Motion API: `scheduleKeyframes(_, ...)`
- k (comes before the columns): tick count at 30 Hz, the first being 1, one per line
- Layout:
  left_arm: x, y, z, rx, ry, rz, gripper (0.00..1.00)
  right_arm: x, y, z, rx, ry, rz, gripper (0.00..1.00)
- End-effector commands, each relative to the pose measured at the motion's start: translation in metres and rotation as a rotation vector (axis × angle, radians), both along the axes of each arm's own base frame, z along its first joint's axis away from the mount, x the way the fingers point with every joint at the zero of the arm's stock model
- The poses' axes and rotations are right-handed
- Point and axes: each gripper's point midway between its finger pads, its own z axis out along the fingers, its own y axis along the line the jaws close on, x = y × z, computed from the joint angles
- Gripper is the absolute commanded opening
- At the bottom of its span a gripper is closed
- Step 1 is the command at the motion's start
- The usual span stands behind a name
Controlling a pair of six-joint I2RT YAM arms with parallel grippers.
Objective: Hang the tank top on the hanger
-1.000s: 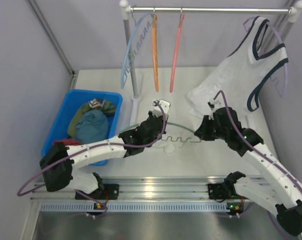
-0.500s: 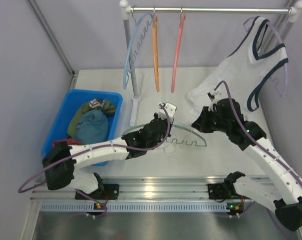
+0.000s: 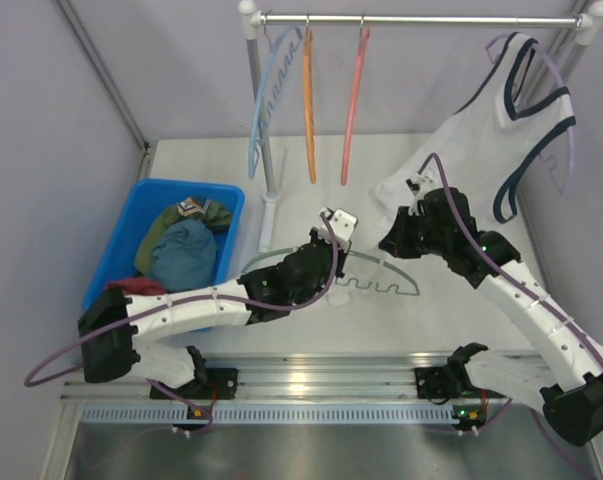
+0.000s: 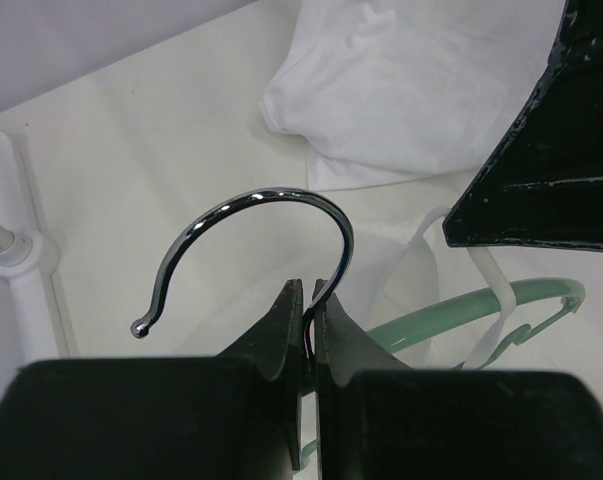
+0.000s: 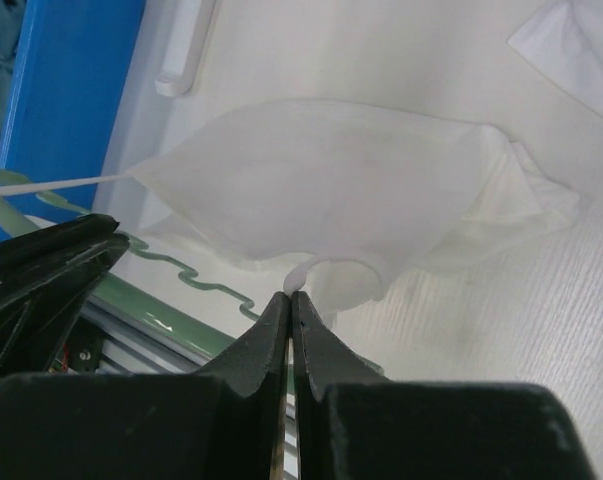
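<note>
Top view
- hanger (image 3: 391, 270): sage green, held up off the surface; all places below are given from it.
- left gripper (image 3: 326, 258): over the hanger's apex. The fingers are hidden under the wrist here.
- right gripper (image 3: 391, 243): just beyond the hanger arm nearest it.
- tank top (image 3: 388, 203): hanging in the air from the hanger and the right gripper.
- writing: none legible.

Left wrist view
- hook (image 4: 271, 195): metal; its stem is pinched between the left fingers, which are drawn narrow onto it.
- strap (image 4: 486, 275): a white loop crossing the hanger's green arm near its end. Cannot tell whether it goes around the arm or only lies over it.
- risk: the hold is on thin round wire, so a tug from the cloth could swing the hanger about the hook.

Right wrist view
- right fingers: closed narrow on a thin edge of the tank top, just past the hanger's wavy bar.
- risk: little cloth is in the pinch, so the soft fabric could slide out under tension, or the strap could slip off the arm's end.
- labels, brands: none seen.
</note>
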Motion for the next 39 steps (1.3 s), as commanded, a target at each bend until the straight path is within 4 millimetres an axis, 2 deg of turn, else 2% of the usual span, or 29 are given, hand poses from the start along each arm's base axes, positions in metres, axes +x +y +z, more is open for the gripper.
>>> scheduleKeyframes(1,-0.001,0.003,0.062,-0.125,-0.073,0.015,0.0,0.009,0.0,0.008,0.001,-0.061,0.008,0.0)
scheduleKeyframes(7,-0.013,-0.002,0.068,-0.122,-0.075,-0.027,0.0,0.009,0.0,0.019,-0.006,-0.123,0.05,0.26)
scheduleKeyframes(12,-0.017,0.001,0.072,-0.134,-0.07,-0.031,0.0,0.006,-0.001,0.032,-0.003,-0.173,0.073,0.5)
scheduleKeyframes(15,-0.019,0.004,0.073,-0.139,-0.068,-0.033,0.0,0.002,-0.003,0.044,0.004,-0.228,0.088,0.58)
scheduleKeyframes(20,-0.023,0.015,0.077,-0.159,-0.07,-0.032,0.0,-0.017,-0.006,0.061,0.032,-0.351,0.154,0.63)
scheduleKeyframes(25,-0.029,0.024,0.08,-0.17,-0.064,-0.048,0.0,-0.049,0.003,0.079,0.113,-0.476,0.304,0.66)
scheduleKeyframes(31,-0.04,0.02,0.085,-0.176,-0.056,-0.124,0.0,-0.066,0.022,0.069,0.141,-0.456,0.479,0.71)
scheduleKeyframes(34,-0.042,0.02,0.087,-0.179,-0.055,-0.136,0.0,-0.068,0.028,0.071,0.135,-0.478,0.509,0.71)
scheduleKeyframes(39,-0.046,0.017,0.091,-0.184,-0.055,-0.162,0.0,-0.068,0.038,0.06,0.074,-0.46,0.546,0.71)
